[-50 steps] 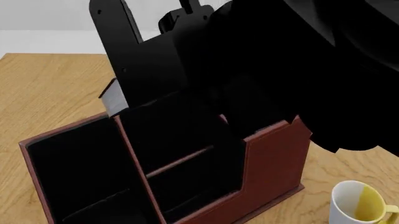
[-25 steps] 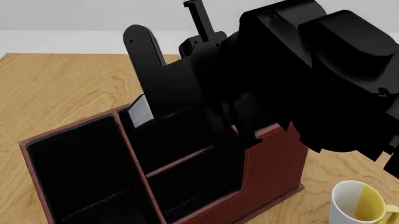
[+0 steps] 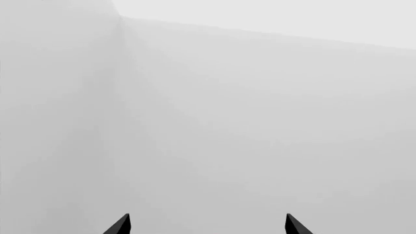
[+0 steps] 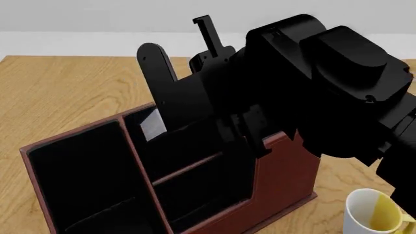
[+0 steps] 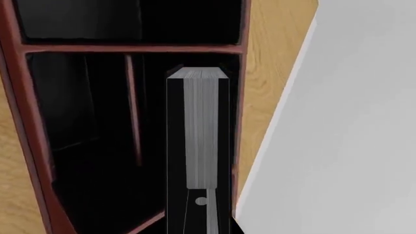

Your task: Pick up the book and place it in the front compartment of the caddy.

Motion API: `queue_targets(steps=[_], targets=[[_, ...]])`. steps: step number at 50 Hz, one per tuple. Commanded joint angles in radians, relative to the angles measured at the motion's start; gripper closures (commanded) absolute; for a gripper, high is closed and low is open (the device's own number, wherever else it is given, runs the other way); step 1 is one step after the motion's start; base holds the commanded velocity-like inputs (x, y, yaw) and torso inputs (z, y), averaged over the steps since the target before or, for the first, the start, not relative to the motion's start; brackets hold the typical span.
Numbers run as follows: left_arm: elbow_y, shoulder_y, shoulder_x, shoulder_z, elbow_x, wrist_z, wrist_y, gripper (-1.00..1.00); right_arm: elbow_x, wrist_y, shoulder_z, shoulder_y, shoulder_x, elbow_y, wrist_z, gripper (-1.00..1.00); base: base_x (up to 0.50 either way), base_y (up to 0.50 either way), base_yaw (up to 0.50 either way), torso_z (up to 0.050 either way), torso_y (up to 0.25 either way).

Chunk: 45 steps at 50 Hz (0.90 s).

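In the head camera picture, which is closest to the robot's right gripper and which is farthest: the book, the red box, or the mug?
1. The book, held in the right gripper.
2. The red box, right under it.
3. The mug, farthest, on the table at the robot's right, near the box's corner.

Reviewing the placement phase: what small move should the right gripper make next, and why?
Probably lower a little further before releasing. The right gripper holds the book upright over a cell of the caddy, its upper part still above the rim.

A thick black hardcover book with white page edges (image 5: 201, 141) stands tilted inside a red-brown, black-lined partitioned caddy (image 4: 286, 168) mid-desk.
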Motion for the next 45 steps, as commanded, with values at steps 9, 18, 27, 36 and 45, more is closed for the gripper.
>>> queue_targets(steps=[9,18,27,36,45], targets=[[0.009,0.027,-0.02,-0.019,-0.002,-0.011,0.023,-1.0,-0.044,-0.094,0.015,-0.023,-0.045,0.097,0.035,1.0,0.0,0.0,0.0,0.0,0.001],[0.02,0.044,-0.035,-0.028,-0.005,-0.02,0.032,-1.0,-0.046,-0.115,0.019,-0.041,-0.057,0.121,0.052,1.0,0.0,0.0,0.0,0.001,0.001],[0.021,0.046,-0.039,-0.027,-0.004,-0.024,0.034,-1.0,-0.048,-0.137,0.017,-0.067,-0.074,0.16,0.063,1.0,0.0,0.0,0.0,0.0,0.001],[-0.002,0.023,-0.02,-0.009,0.004,-0.01,0.028,-1.0,-0.055,-0.152,0.011,-0.09,-0.09,0.206,0.072,1.0,0.0,0.0,0.0,0.0,0.001],[0.005,0.039,-0.032,-0.018,0.002,-0.018,0.036,-1.0,-0.06,-0.177,0.005,-0.121,-0.099,0.248,0.085,1.0,0.0,0.0,0.0,0.0,0.001]])
